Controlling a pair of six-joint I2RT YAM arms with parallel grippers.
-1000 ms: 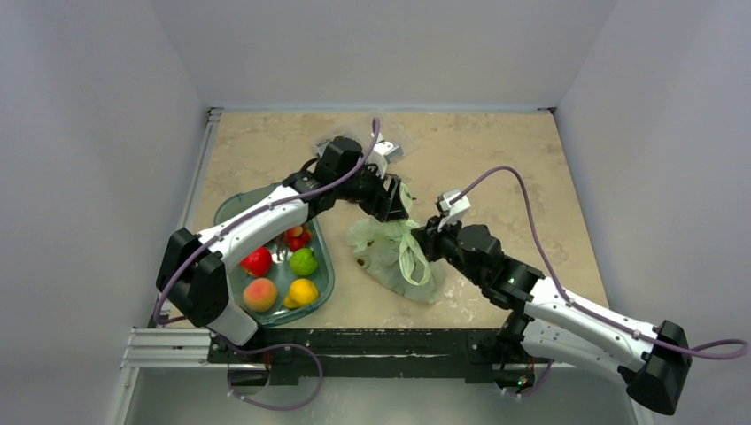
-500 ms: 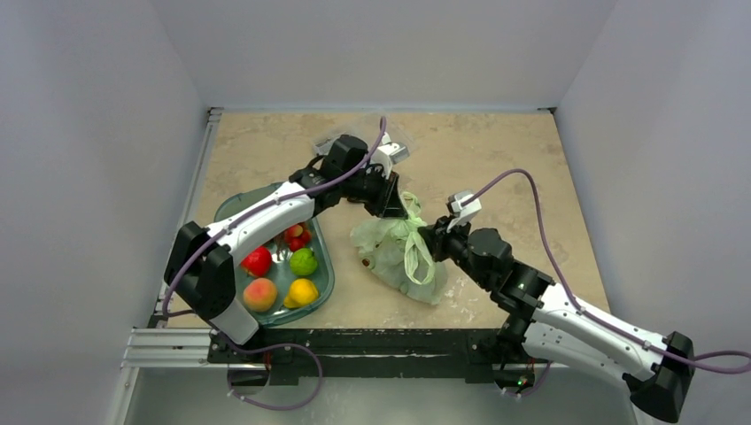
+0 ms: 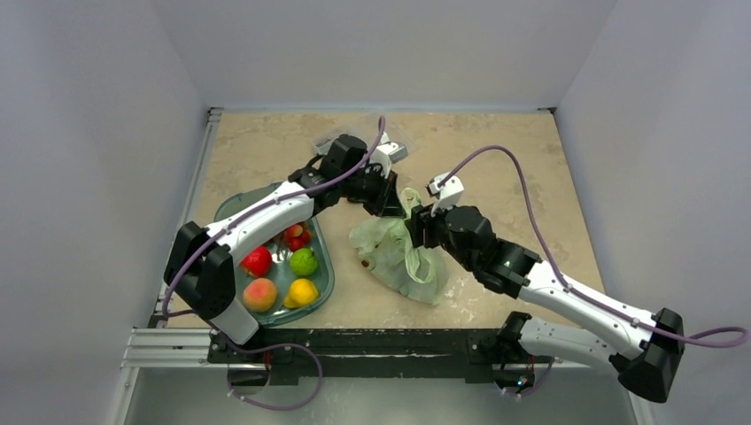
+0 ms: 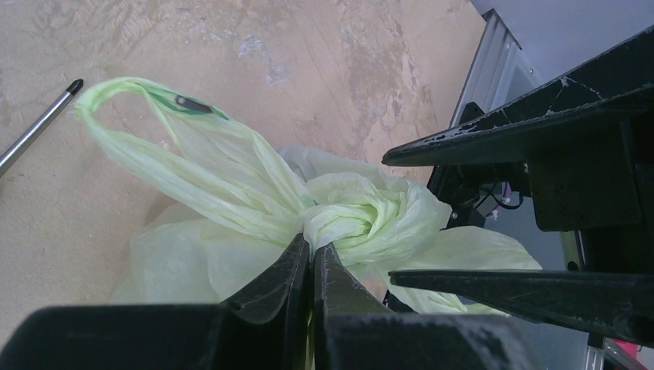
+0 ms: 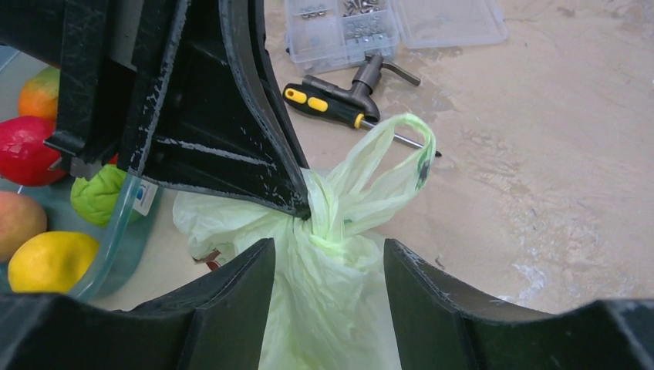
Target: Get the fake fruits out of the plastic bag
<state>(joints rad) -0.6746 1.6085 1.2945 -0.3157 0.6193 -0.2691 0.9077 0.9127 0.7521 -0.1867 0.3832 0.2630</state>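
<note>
The pale green plastic bag [image 3: 398,258] lies mid-table, tied in a knot at its top. My left gripper [image 3: 395,211] reaches in from the far side and is shut on that knot [image 4: 339,220]; in its own view the left gripper [image 4: 312,245] has the jaws pinched together on the film. My right gripper [image 3: 414,228] is open, and in its wrist view the right gripper [image 5: 328,245] has a finger on either side of the bag [image 5: 332,308] just below the knot. The fake fruits are hidden inside, except for a dark red patch [image 5: 204,258] at the bag's left edge.
A teal-tinted tray [image 3: 329,270] holding other fruit sits left of the bag, its wall [image 5: 116,239] close to it. Beyond the bag lie a yellow-and-black screwdriver [image 5: 324,104] and a clear parts box [image 5: 347,31]. The table's near edge runs along the arm bases.
My left gripper has closed on the knot. My right gripper has opened, let go of the bag's handle, and risen slightly.
</note>
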